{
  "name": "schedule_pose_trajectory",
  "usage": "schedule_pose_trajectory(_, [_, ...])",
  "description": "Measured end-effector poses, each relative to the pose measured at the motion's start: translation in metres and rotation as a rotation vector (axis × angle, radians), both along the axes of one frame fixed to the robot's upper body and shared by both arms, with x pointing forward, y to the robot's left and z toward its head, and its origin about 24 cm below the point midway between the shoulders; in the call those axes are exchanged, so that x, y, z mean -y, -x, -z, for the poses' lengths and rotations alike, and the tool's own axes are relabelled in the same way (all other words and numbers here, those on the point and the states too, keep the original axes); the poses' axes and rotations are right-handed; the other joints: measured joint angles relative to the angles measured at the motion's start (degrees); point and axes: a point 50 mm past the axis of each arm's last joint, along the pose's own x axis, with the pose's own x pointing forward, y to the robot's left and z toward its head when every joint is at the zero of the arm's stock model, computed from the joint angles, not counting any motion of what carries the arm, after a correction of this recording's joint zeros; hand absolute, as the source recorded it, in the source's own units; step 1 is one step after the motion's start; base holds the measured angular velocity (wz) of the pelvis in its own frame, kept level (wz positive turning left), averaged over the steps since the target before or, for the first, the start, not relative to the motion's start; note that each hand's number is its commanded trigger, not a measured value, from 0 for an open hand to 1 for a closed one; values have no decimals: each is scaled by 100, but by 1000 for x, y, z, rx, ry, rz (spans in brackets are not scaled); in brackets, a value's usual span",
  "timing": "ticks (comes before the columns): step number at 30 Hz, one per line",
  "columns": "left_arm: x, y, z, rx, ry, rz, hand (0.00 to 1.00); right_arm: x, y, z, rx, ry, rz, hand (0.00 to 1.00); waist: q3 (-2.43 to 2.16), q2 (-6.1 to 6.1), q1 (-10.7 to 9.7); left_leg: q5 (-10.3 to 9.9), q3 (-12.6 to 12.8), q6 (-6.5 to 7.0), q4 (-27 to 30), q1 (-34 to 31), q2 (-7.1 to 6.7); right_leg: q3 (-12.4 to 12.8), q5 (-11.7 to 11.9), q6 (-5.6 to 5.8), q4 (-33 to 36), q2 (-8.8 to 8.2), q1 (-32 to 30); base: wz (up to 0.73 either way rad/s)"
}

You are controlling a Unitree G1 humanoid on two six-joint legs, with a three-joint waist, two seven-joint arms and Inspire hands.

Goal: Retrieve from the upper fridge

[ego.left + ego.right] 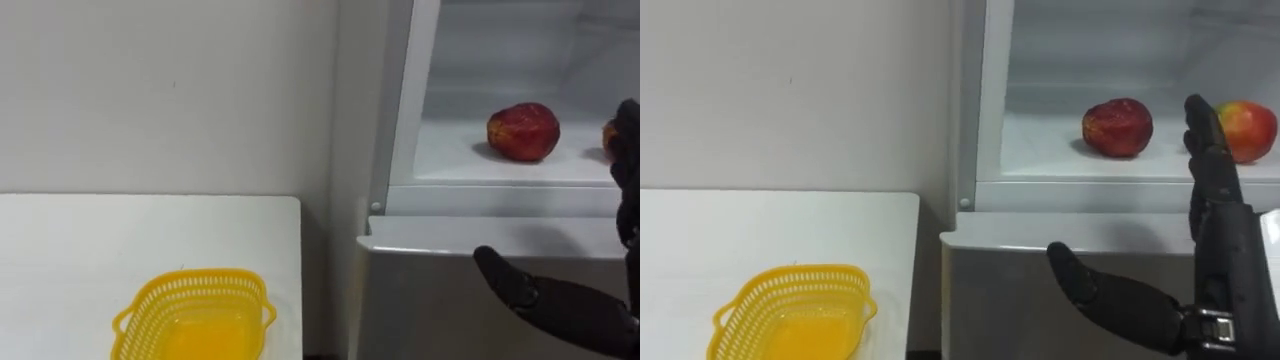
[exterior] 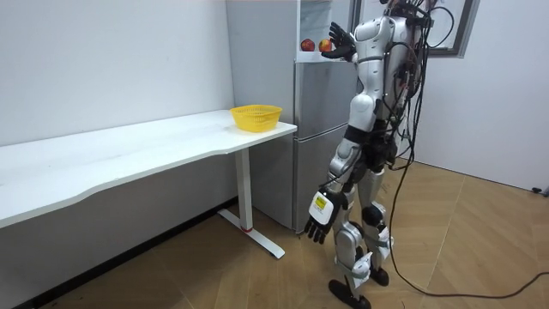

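Two apples lie on the white shelf [image 1: 1060, 160] of the open upper fridge compartment. The dark red apple [image 1: 1118, 127] sits on the left. The red-and-yellow apple [image 1: 1248, 130] sits to its right, partly behind my fingers. My right hand [image 1: 1218, 235] is raised in front of the compartment, open, fingers straight up and thumb stretched to the left. It holds nothing and stands just before the right apple. In the room view my left hand [image 2: 321, 225] hangs open by my thigh as I stand facing the fridge [image 2: 313, 129].
A yellow basket [image 1: 195, 312], with nothing in it, stands on the white table [image 1: 90, 240] to the left of the fridge, near the table's right end. The shut lower fridge door [image 1: 1010, 300] is below my right hand. A white wall is behind the table.
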Motion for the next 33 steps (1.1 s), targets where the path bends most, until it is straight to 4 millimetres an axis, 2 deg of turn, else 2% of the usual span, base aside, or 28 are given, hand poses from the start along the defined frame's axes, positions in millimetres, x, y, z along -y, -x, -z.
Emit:
schedule_pose_trajectory(6, [-1, -1, 0, 6, -16, 0, 0, -2, -9, -15, 71, -39, -35, 0, 14, 33, 6, 0, -49, 0, 31, 0, -4, -112, 0, 0, -3, -14, 45, 5])
schedule_pose_trajectory(9, [-1, -1, 0, 5, -18, 0, 0, -1, -12, -19, 82, -59, -55, 0, 21, 0, 10, 1, -122, -1, 37, -1, -9, -262, 0, 0, -4, -27, 72, 11])
schedule_pose_trajectory(12, [-2, 1, -1, -1, -21, 5, 0, 2, -15, -16, 69, -59, -41, 0, 23, -36, 10, 1, -162, -2, 45, -1, -9, -266, 0, 0, -12, -27, 94, 9])
schedule_pose_trajectory(14, [-2, 3, 0, -9, -21, 9, 0, 10, -19, -16, 67, -58, -6, 0, 24, -101, 9, 1, -176, -2, 45, -1, -12, -294, 0, 0, -14, -30, 105, 5])
schedule_pose_trajectory(16, [-2, 4, -1, -12, -24, 3, 0, 20, -25, -16, 68, -69, 33, 0, 51, -122, 4, 1, -191, -2, 48, -1, -16, -331, 0, 0, -16, -34, 113, 5])
schedule_pose_trajectory(20, [-4, 4, -1, -8, -29, -8, 0, 48, -32, -24, 82, -118, 114, 0, 40, -184, 0, 2, -319, -1, 55, -5, -25, -436, 0, 1, -18, -52, 141, 11])
schedule_pose_trajectory(23, [-6, 3, -2, -3, -34, -14, 0, 59, -39, -31, 102, -140, 144, 0, 44, -227, -110, 10, -394, -6, 56, -11, -48, -578, -4, 6, -17, -75, 169, 18])
schedule_pose_trajectory(27, [-7, -2, -2, 8, -24, -8, 0, 67, -52, -36, 108, -147, 174, 0, 59, -271, -113, 12, -405, -7, 115, -22, -51, -571, -5, 7, -16, -76, 171, 2])
schedule_pose_trajectory(29, [-8, -9, -3, 18, -16, -2, 0, 75, -63, -34, 77, -152, 194, 0, 69, -316, -119, 12, -412, -7, 181, -60, -57, -580, -5, 7, -16, -86, 170, 5])
schedule_pose_trajectory(33, [-11, -20, -4, 38, -16, 8, 0, 83, -72, -29, 22, -171, 196, 0, 62, -361, -110, 12, -468, -7, 227, -141, -74, -591, -5, 7, -18, -97, 135, 8])
